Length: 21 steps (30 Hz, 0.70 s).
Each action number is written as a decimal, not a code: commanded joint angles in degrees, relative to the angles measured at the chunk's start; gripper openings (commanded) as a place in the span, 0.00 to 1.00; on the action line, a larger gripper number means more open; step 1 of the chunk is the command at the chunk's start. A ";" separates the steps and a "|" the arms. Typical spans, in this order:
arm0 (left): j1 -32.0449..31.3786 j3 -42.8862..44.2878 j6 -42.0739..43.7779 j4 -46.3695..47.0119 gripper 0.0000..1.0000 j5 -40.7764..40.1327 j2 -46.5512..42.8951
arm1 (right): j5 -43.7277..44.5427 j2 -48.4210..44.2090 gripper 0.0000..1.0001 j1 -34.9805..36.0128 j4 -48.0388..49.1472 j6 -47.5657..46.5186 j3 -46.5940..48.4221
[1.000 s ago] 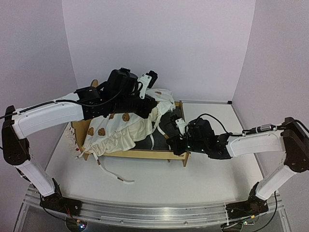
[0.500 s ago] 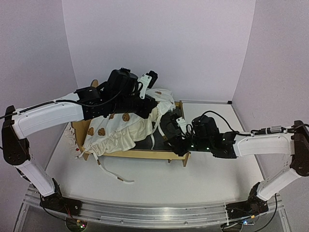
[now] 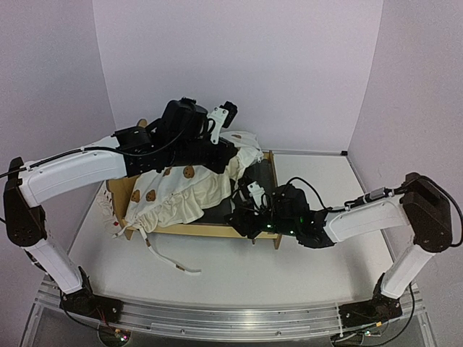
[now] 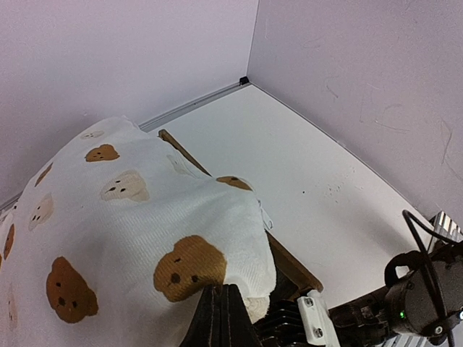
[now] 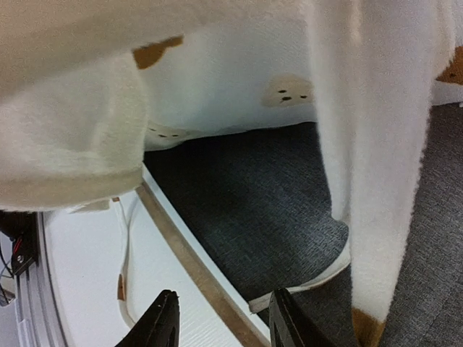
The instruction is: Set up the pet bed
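The pet bed (image 3: 217,230) is a light plywood frame with a dark grey felt base (image 5: 260,210). A cream bear-print cushion (image 3: 173,196) lies on its left part. The cushion's right end is lifted off the felt. My left gripper (image 3: 227,156) is shut on that raised end, and its fingers (image 4: 223,312) pinch the cloth (image 4: 130,217) just below a brown bear. My right gripper (image 3: 243,218) hangs open over the bed's front rail (image 5: 195,269), under the lifted cushion (image 5: 79,108), with nothing between its fingers.
White cushion ties (image 3: 171,262) trail over the table in front of the bed; one tie (image 5: 124,278) lies beside the rail. A fold of cushion (image 5: 376,144) hangs at the right of the right wrist view. Walls close the back and both sides.
My right gripper has opened and slid left along the bed's front rail. The left gripper keeps its hold on the raised cushion end, almost unmoved.
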 commanded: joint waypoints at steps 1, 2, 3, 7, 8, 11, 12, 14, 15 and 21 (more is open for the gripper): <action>-0.53 4.18 -0.42 1.61 0.00 1.06 -0.01 | 7.62 3.10 0.44 0.46 10.76 -0.30 1.38; -0.57 4.33 -0.39 1.56 0.00 1.11 0.07 | 9.30 3.78 0.44 0.54 11.83 -0.60 1.32; -0.57 4.45 -0.39 1.46 0.00 1.18 0.18 | 11.10 4.34 0.44 0.61 12.54 -0.99 1.25; -0.58 4.79 -0.39 1.05 0.00 1.38 0.54 | 16.59 5.32 0.44 0.81 14.59 -2.42 0.61; -0.58 4.82 -0.39 0.99 0.00 1.37 0.55 | 17.53 5.40 0.44 0.90 15.24 -2.73 0.35; -0.58 4.76 -0.45 0.81 0.00 1.42 0.63 | 18.64 6.19 0.44 0.99 17.37 -3.48 0.23; -0.58 4.74 -0.50 0.74 0.00 1.44 0.68 | 18.62 6.62 0.45 0.98 18.03 -3.55 0.43; -0.58 4.75 -0.62 0.73 0.00 1.53 0.79 | 18.32 7.76 0.45 1.02 19.27 -3.47 0.97; -0.58 4.68 -0.66 0.75 0.00 1.65 0.87 | 18.24 8.38 0.45 1.03 20.06 -3.35 1.17; -0.71 5.13 -0.80 0.56 0.00 2.03 1.40 | 21.35 10.83 0.44 1.78 23.13 -4.43 2.45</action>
